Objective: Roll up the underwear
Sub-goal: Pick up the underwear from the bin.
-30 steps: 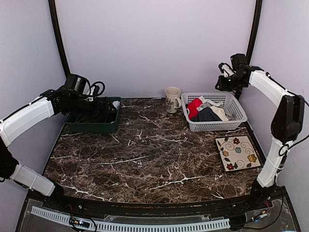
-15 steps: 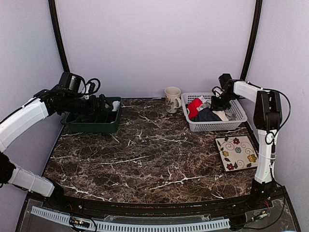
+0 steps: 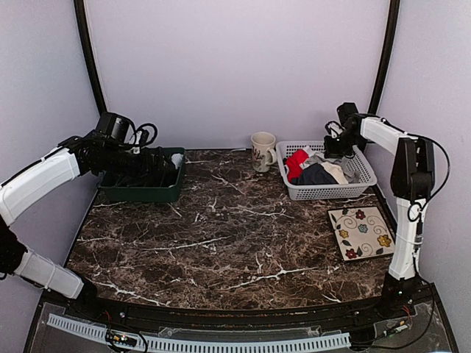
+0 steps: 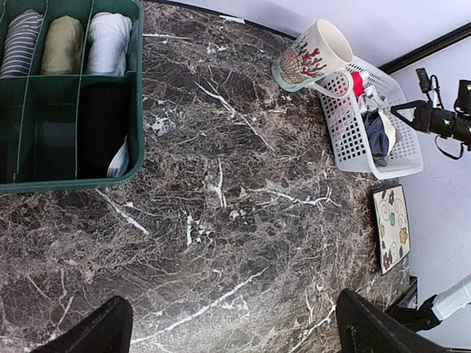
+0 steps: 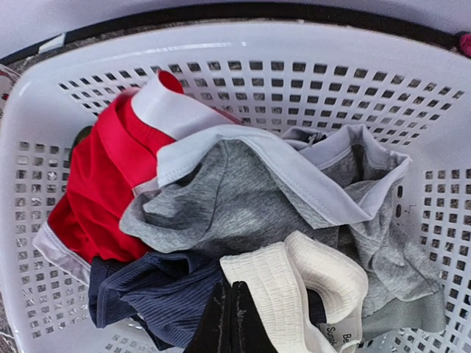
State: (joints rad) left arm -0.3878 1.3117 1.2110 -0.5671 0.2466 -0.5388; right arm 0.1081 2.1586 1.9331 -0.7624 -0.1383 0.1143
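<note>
Underwear (image 3: 313,170) – red, grey, navy heap – lies in white basket (image 3: 327,193), back-right on table (image 3: 221,243).

Top view: R gripper (image 3: 335,141) sits higher than half a sec ago, by basket's far rim. L gripper (image 3: 163,165) over green organizer (image 3: 140,194), barely shifted.

L wrist view: jaws spread wide above the marble; organizer w/ rolled pieces (image 4: 62,44) top-left.

R wrist view: jaws clenched tip to tip – just over navy piece (image 5: 151,294) & cream ribbed piece (image 5: 294,287).

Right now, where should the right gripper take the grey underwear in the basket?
I'd pinch the grey underwear at its raised pale waistband fold, coming straight down. That fold sits uncovered atop the pile, and the basket walls likely block a sideways approach.
</note>
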